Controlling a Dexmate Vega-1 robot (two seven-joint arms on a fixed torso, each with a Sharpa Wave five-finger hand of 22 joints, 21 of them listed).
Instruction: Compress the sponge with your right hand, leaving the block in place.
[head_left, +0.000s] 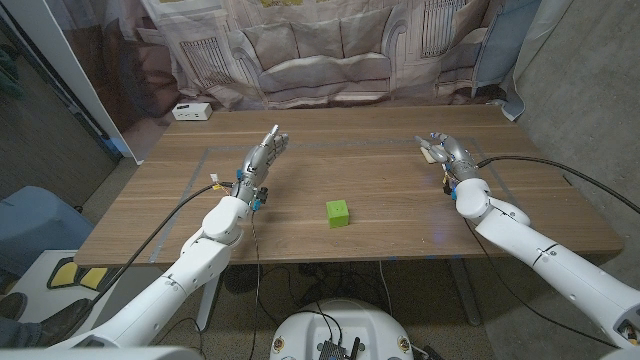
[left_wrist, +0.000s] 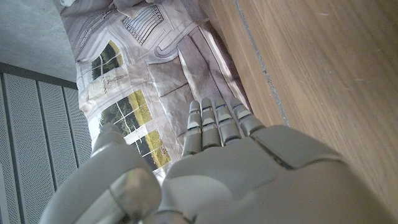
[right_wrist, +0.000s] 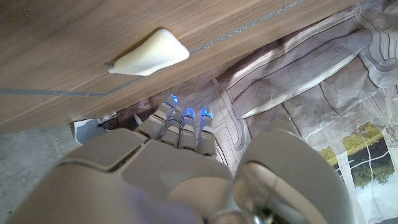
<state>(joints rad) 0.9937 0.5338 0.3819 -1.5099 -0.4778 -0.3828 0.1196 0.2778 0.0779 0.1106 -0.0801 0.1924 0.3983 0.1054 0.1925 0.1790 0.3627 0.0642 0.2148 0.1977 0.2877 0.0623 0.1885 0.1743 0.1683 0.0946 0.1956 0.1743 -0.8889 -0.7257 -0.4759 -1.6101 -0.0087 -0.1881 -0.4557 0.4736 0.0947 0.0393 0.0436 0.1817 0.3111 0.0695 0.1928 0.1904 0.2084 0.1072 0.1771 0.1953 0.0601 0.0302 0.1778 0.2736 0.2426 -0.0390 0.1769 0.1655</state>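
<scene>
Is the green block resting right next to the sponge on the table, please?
No, the green block sits near the table's middle front, well apart from the sponge, which lies by the right hand at the far right.

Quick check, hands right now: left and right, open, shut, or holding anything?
Left hand: open, fingers extended, holding nothing.
Right hand: open beside the sponge, not gripping it.

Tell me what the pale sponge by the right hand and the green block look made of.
Sponge: looks like soft foam, cream, matte, with rounded, slightly irregular edges; its texture is too small to confirm. Green block: seems rigid, with crisp straight edges and an even, flat colour; painted wood or plastic, can't tell which. The right hand sits beside the sponge, not yet pressing it.
</scene>
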